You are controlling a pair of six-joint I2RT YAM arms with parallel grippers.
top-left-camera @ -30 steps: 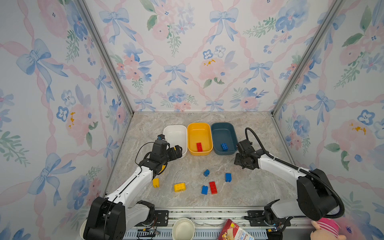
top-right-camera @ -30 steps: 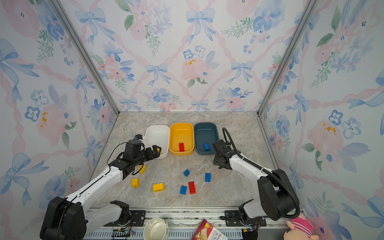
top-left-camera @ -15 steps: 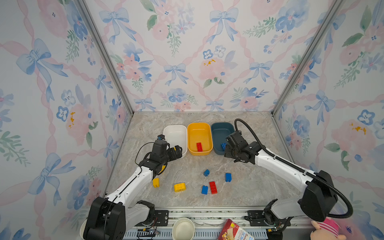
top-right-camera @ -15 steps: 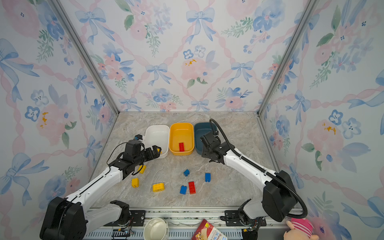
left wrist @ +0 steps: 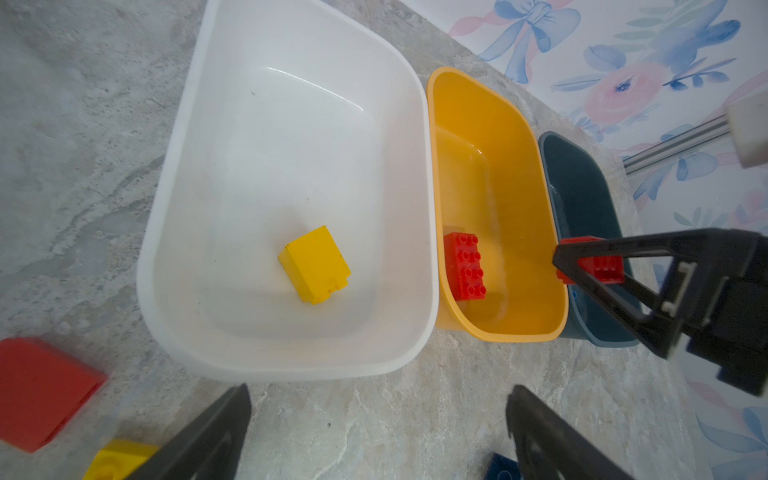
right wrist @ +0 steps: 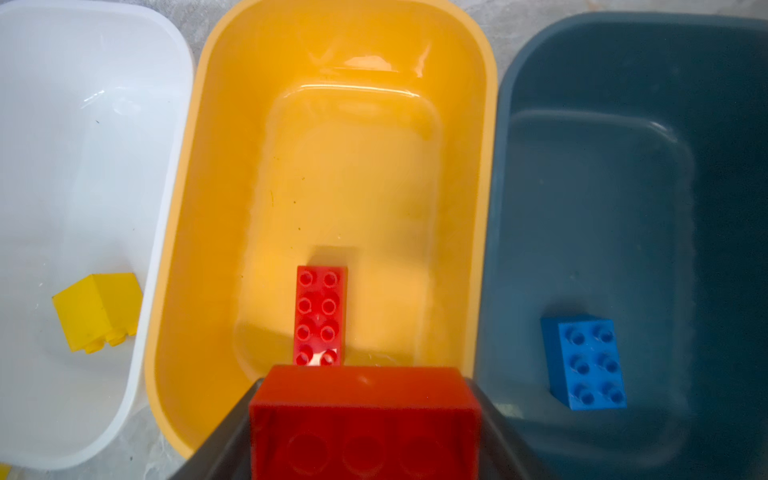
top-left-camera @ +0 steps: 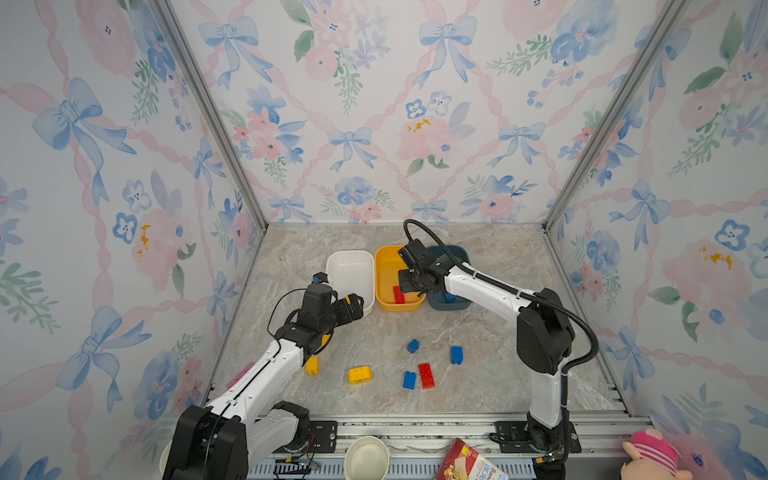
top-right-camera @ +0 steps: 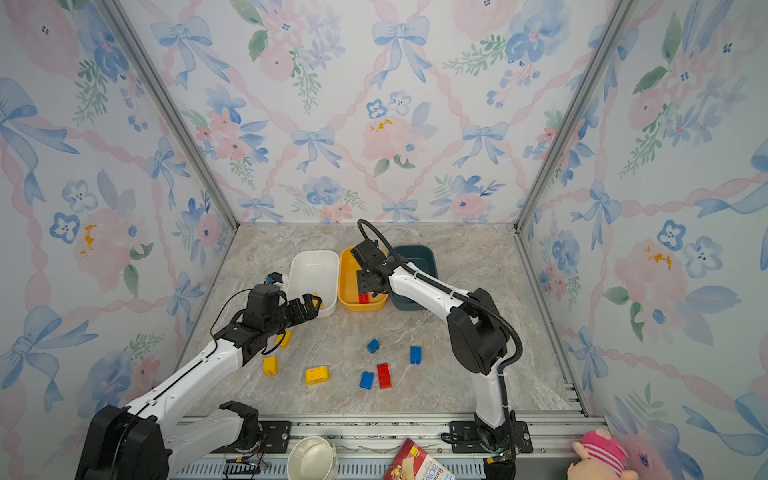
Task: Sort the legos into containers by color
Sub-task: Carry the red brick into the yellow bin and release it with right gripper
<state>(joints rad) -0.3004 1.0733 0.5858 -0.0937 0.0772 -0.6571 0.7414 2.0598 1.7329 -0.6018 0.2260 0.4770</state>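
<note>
My right gripper (top-left-camera: 408, 287) clamps a red brick (right wrist: 365, 419) above the near end of the yellow-orange tub (right wrist: 224, 166), over a second red brick (right wrist: 320, 316) lying inside. My left gripper (left wrist: 380, 399) gapes wide, holding nothing, beside the white tub (left wrist: 158, 257), which holds a yellow brick (left wrist: 316, 266). Other bricks (top-left-camera: 426, 375) lie loose on the table (top-left-camera: 490, 374).

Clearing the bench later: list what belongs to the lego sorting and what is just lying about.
Job: white tub, yellow tub, teal tub, loose bricks, red brick in right end effector.
Lying about: paper cup, snack box, pink plush toy.
</note>
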